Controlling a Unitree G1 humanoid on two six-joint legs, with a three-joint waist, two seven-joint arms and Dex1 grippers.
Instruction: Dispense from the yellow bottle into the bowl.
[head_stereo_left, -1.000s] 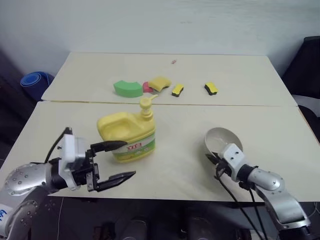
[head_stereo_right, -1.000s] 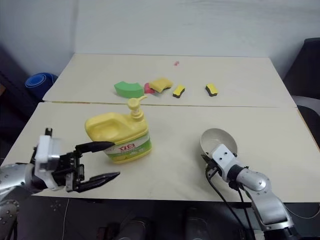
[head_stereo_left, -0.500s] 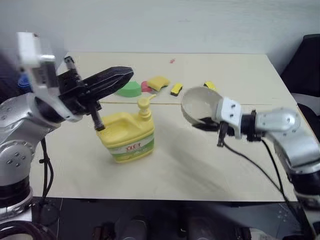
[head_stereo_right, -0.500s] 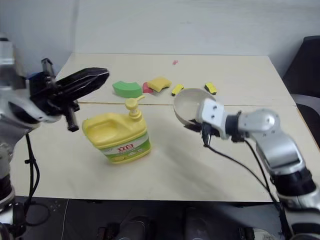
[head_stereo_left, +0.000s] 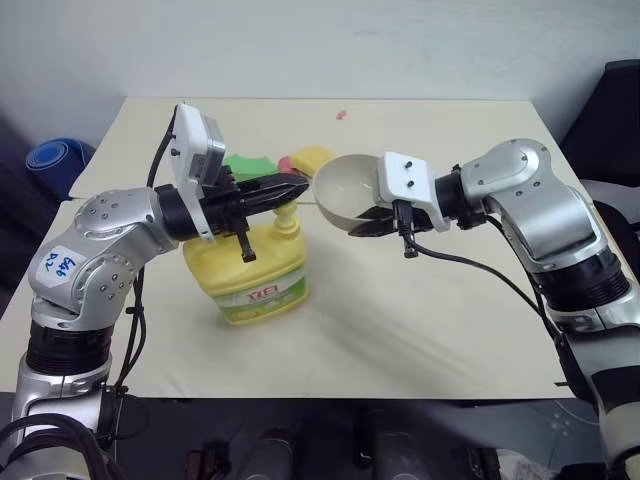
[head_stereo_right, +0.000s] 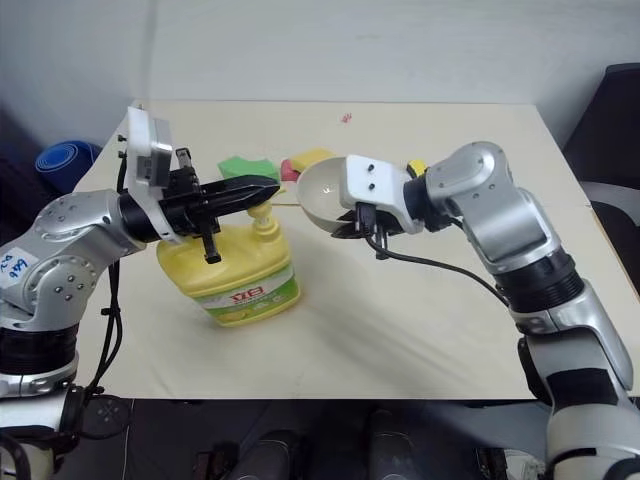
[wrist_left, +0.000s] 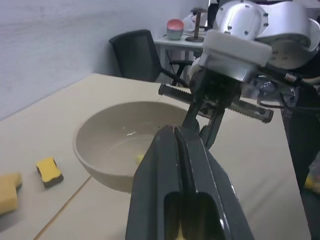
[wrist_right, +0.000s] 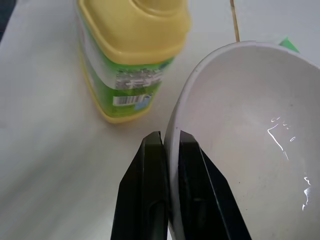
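One squat yellow plastic pump bottle (head_stereo_left: 252, 275) upright on the pale bench (head_stereo_left: 430, 310). One small beige bowl (head_stereo_left: 345, 188) in the air just beside the pump, rim pinched by right claw (wrist_right: 167, 150). Left claw (head_stereo_left: 298, 186) closed, empty, above pump. One green sponge (head_stereo_right: 235, 166) behind.

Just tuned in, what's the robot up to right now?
It is setting up to pump soap. The right end effector is shut on the rim of the bowl and holds it in the air beside the pump of the yellow bottle, which stands on the table. The left end effector, shut and empty, hovers just above the pump top.
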